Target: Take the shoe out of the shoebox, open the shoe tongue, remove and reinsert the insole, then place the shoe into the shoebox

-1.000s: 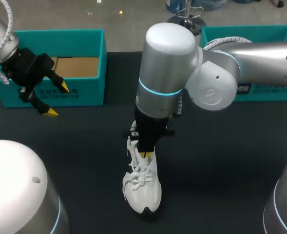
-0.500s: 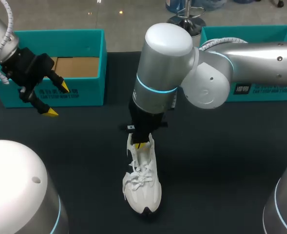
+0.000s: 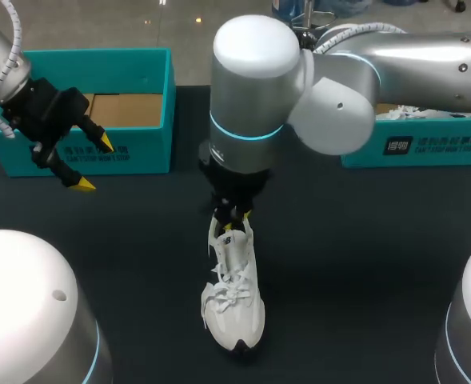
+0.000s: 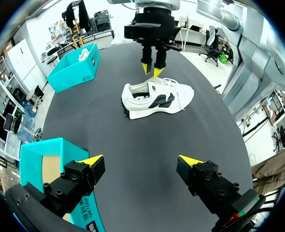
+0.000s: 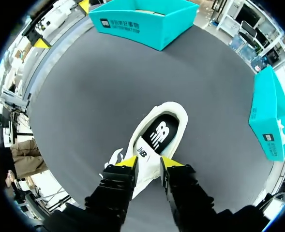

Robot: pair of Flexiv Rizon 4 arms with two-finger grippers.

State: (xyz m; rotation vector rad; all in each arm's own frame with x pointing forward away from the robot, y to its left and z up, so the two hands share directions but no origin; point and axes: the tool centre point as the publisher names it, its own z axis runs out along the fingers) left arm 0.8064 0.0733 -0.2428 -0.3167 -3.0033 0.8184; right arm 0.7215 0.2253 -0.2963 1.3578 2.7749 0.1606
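Note:
A white shoe (image 3: 235, 298) (image 4: 157, 96) lies on the dark table (image 3: 363, 264), toe toward me; from the left wrist it shows on its sole beyond the gripper. Its black insole (image 5: 160, 132) shows inside the opening. My right gripper (image 3: 237, 216) hangs just over the heel end, open, with the tongue (image 5: 143, 153) between its parted fingers (image 5: 148, 163). My left gripper (image 3: 91, 164) stands wide open and empty in front of the left teal shoebox (image 3: 91, 152); its own view (image 4: 141, 160) has bare table between the tips.
The left shoebox (image 4: 40, 164) holds brown cardboard. A second teal shoebox (image 3: 427, 148) with another white shoe stands at the back right (image 4: 74, 67). Both boxes show from the right wrist (image 5: 147, 19) (image 5: 268, 116).
The right gripper, shut low at the tongue a second ago, has lifted and drawn back toward the heel, and its fingers have parted. The left arm has not moved.

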